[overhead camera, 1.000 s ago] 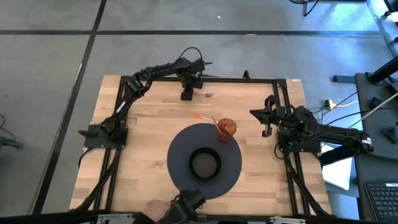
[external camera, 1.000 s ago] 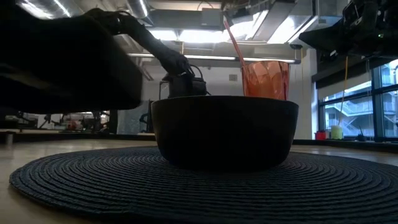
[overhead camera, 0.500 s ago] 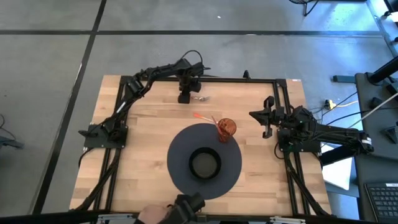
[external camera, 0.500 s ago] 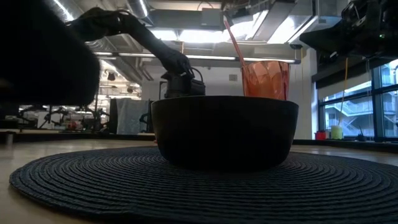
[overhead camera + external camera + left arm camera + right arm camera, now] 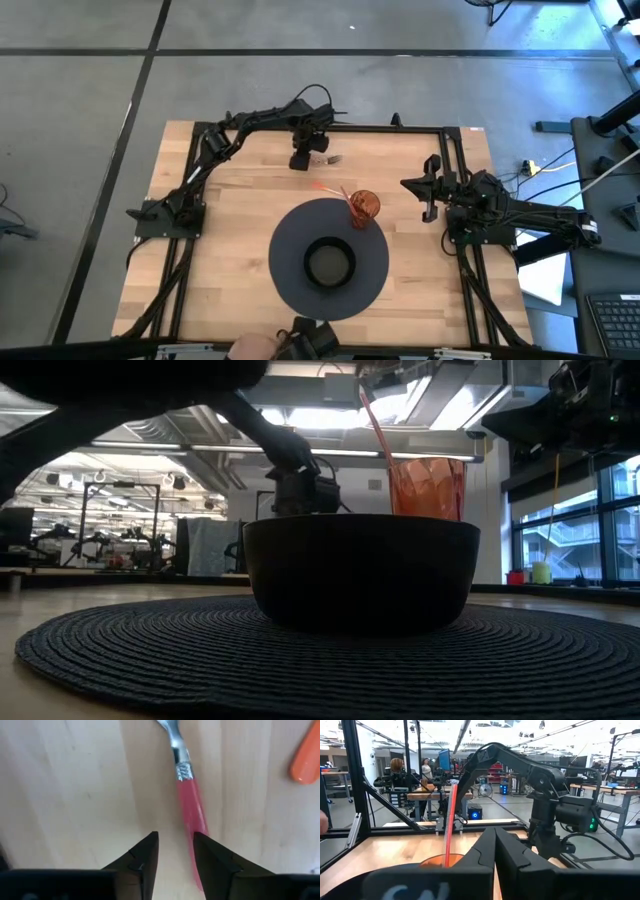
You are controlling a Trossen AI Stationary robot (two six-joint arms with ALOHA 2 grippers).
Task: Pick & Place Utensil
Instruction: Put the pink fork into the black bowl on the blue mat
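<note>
1. Against the frame a second back, the left gripper (image 5: 300,160) has opened a little near the far edge of the pale wooden desk (image 5: 230,250), and the silver fork with a translucent red plastic handle (image 5: 327,159) now lies just to the right of its tip rather than well clear of it
2. In the low view the large dark shape that filled the upper left a second ago has lifted to a band along the top, so the room behind shows; at the near edge of the high view a person's hand (image 5: 253,347) beside a dark object sits lower in the picture than before
3. The left gripper's fingers (image 5: 142,857) stand a narrow way apart and grip nothing: the fork's red handle (image 5: 191,802) runs out past one finger on bare wood, with the metal neck and tines pointing away; the end of the handle is covered by that finger, so contact there cannot be judged
4. The right gripper (image 5: 430,205) waits at the right side of the desk, its fingers pressed together and empty, unchanged
5. A round dark woven placemat (image 5: 290,240) carries a black bowl (image 5: 329,262); at its far right rim stands an orange translucent plastic cup (image 5: 364,207) with an orange utensil inside
6. A small orange piece (image 5: 322,186) lies on the wood between the fork and the mat; its shape is too small to read, and the left wrist view cuts it off at the frame edge (image 5: 305,762)
7. The low view hides the fork behind the bowl (image 5: 360,570)
</note>
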